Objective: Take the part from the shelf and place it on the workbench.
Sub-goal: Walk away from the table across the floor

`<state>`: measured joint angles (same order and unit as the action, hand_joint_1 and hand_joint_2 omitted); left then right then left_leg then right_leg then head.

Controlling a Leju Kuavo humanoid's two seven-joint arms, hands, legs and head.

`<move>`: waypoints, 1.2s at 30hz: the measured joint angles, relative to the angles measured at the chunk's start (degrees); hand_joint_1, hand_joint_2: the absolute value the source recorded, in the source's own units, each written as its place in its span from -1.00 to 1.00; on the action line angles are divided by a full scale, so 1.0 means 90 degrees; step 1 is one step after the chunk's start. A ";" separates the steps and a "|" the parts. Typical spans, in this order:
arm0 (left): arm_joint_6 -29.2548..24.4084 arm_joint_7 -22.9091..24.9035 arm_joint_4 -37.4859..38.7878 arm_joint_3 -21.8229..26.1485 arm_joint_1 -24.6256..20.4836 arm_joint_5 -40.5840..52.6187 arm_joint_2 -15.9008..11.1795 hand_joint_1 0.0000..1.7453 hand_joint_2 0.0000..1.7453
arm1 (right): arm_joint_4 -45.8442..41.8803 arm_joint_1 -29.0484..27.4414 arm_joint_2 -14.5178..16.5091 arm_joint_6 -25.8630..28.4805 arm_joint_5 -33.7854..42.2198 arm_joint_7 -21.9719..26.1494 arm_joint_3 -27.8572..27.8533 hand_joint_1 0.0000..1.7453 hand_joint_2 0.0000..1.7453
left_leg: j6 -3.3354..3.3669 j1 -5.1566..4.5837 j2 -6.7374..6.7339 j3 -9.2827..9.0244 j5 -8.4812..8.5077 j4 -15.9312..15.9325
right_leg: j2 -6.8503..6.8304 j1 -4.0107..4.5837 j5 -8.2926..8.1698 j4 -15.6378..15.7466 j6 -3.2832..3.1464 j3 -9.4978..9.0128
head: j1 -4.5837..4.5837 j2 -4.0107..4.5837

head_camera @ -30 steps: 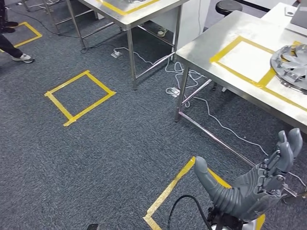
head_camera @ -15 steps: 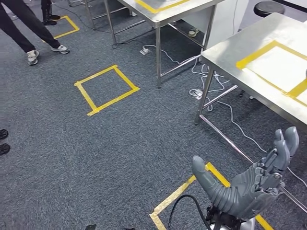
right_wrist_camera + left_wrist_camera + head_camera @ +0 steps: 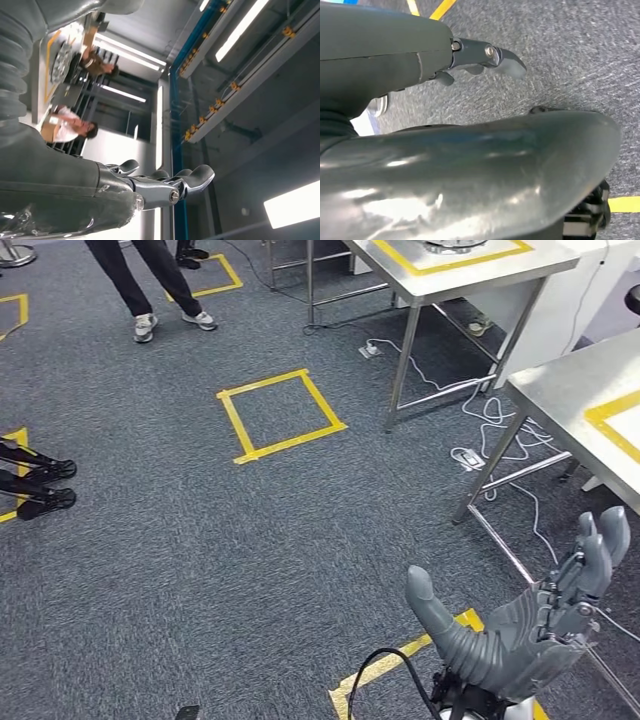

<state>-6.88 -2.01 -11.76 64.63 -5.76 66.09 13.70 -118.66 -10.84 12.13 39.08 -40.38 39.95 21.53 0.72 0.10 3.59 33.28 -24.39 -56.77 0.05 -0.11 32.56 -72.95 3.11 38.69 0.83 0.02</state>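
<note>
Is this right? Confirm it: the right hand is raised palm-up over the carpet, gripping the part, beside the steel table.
Not quite. The head view shows the right hand raised palm-up over the carpet beside the steel table, but it grips nothing; its fingers are apart.

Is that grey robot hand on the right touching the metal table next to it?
Apart. In the head view the right hand is raised, palm up, holding nothing, with carpet visible between its fingertips and the steel table beyond.

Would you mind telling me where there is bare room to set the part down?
The steel workbench is bare from its near corner to the yellow tape outline. The farther table already carries a metal disc inside its tape. Underneath, cables crowd the carpet. The right hand holds nothing.
</note>
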 joint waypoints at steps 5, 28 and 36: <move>0.0000 -0.0008 -0.0002 0.0000 -0.0004 -0.0007 0.0004 -1.00 -1.00 | 0.0002 -0.0002 0.0000 0.0000 0.0007 -0.0001 0.0000 -1.00 1.00 | -0.0132 0.0003 0.0399 0.0049 0.0040 -0.0018 | 0.0529 -0.0060 -0.0645 0.1593 -0.0067 -0.0730 | 0.0000 0.0000; -0.0039 -0.0017 0.0000 0.0010 -0.0007 -0.0039 0.0033 -1.00 -1.00 | 0.0005 -0.0012 0.0000 0.0000 0.0013 0.0001 0.0001 -1.00 1.00 | 0.0004 -0.0002 -0.0276 -0.0025 -0.0011 0.0032 | -0.0044 0.0009 0.0229 -0.0034 0.0013 -0.0041 | 0.0006 0.0000; -0.0039 -0.0019 -0.0001 0.0014 0.0005 -0.0053 0.0031 -1.00 -1.00 | 0.0005 -0.0017 0.0001 0.0000 0.0015 0.0001 0.0000 -1.00 1.00 | -0.0185 0.0021 0.0384 0.0038 0.0052 0.0018 | 0.0477 -0.0063 -0.0625 0.1615 -0.0083 -0.0762 | 0.0001 -0.0001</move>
<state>-7.23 -2.19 -11.78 64.76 -5.72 65.61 13.98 -118.62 -10.99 12.14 39.08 -40.24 39.96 21.53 -0.95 0.29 7.05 33.62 -23.92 -56.61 4.35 -0.68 26.93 -58.41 2.36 31.83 0.84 0.02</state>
